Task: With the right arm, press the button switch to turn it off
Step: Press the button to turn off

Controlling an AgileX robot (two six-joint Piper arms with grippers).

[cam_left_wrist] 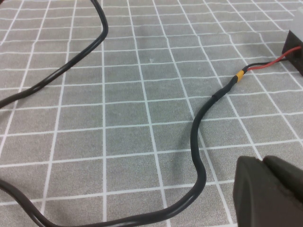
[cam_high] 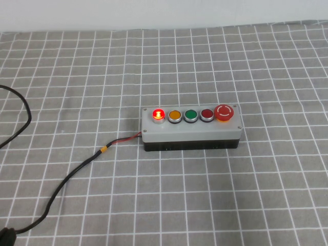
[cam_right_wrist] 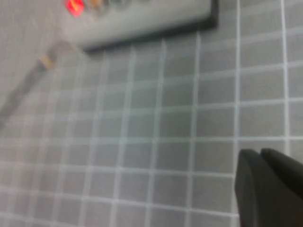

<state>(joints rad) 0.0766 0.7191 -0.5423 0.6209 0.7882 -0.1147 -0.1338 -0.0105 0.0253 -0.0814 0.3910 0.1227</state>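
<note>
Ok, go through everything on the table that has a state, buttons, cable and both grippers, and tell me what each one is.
Button switch: glowing red, so on, not yet pressed.
Amber button: unlit.
Green button: unlit.
Dark red button: unlit.
Mushroom button: untouched.
Cable: slack, running into the box's left end.
Left gripper: over the cloth near the cable, holding nothing.
Right gripper: over the cloth, short of the box.

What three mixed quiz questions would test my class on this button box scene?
1. True or false: the small round bright-red translucent button switch is glowing.
2. How many buttons top the grey-topped black-based box?
3. Which is nearest the yellow band on the black cable: A the lit switch, B the large red mushroom button?

Key: true; five; A. The left gripper shows in its own wrist view and the high view's bottom left corner, the right gripper only in its own wrist view, both touching nothing.
</note>
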